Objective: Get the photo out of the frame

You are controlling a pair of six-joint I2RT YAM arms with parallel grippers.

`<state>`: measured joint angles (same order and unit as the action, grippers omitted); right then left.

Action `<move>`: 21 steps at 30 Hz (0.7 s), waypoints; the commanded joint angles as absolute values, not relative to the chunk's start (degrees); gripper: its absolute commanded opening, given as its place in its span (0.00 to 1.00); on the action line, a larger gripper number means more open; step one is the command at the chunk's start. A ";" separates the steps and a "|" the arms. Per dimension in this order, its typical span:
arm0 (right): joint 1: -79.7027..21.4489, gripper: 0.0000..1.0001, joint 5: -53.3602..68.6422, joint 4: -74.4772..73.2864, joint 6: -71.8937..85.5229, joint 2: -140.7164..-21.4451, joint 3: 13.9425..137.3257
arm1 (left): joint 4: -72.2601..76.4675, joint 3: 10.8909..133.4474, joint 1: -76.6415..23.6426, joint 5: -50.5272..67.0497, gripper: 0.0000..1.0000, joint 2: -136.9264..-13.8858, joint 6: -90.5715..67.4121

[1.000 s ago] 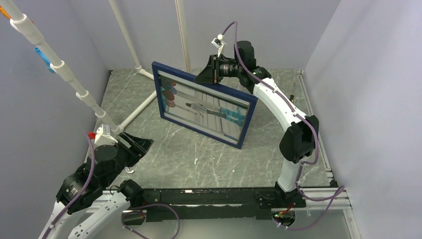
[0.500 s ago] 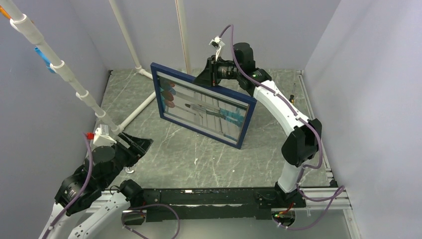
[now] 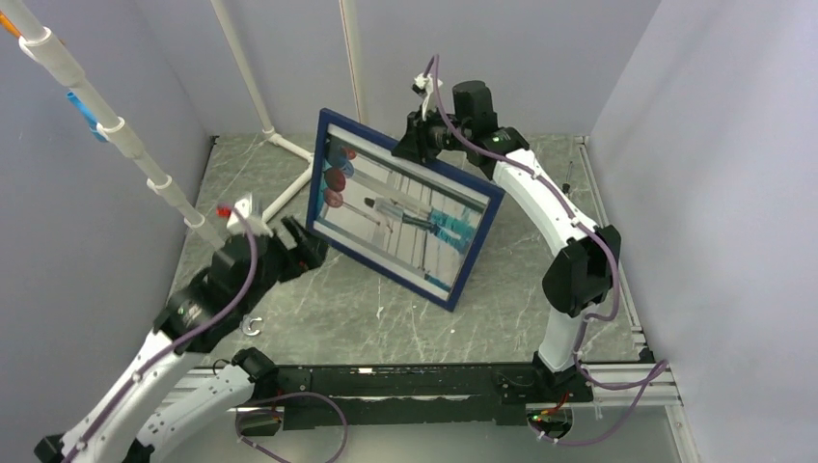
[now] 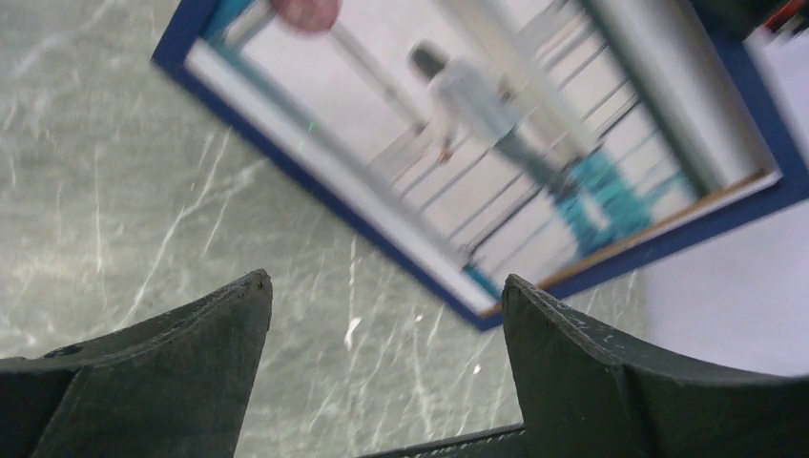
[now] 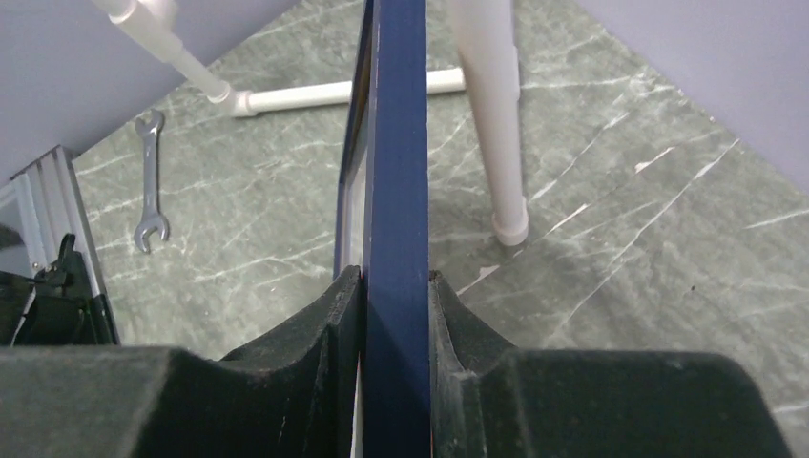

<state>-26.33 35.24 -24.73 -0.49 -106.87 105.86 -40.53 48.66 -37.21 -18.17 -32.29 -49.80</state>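
A: So, where do we put the photo (image 3: 405, 207)?
B: Inside the frame (image 5: 393, 191), picture side facing the arm bases. Not out yet, by our reading.
A: And the frame stands up because?
B: We note the right gripper (image 5: 394, 286) pinched on its top edge, jaws narrow, clamping both faces. That carries it on end, tilted, over the table (image 3: 405, 328). Whether the low corner touches, we cannot tell.
A: Why hold it so?
B: We judge it presents both faces at once; flat on the table the back would be shut off.
A: And the left gripper (image 4: 383, 286)?
B: Jaws wide, nothing between them. It hovers near the corner nearest the left arm, apart from it, aimed at the picture side.
A: Wide for what?
B: We guess to span the moulding. The back is hidden from us, so how the photo is fastened we cannot say.
A: Risks?
B: One narrow pinch bears the whole frame; a push from the left could swing it. A pipe (image 5: 487, 114) stands behind, a wrench (image 5: 148, 191) lies well off.
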 commanded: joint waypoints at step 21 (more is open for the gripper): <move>-29.91 0.00 46.69 -12.31 9.45 -118.09 85.57 | -47.45 62.87 -36.09 -19.18 0.91 -36.77 -53.18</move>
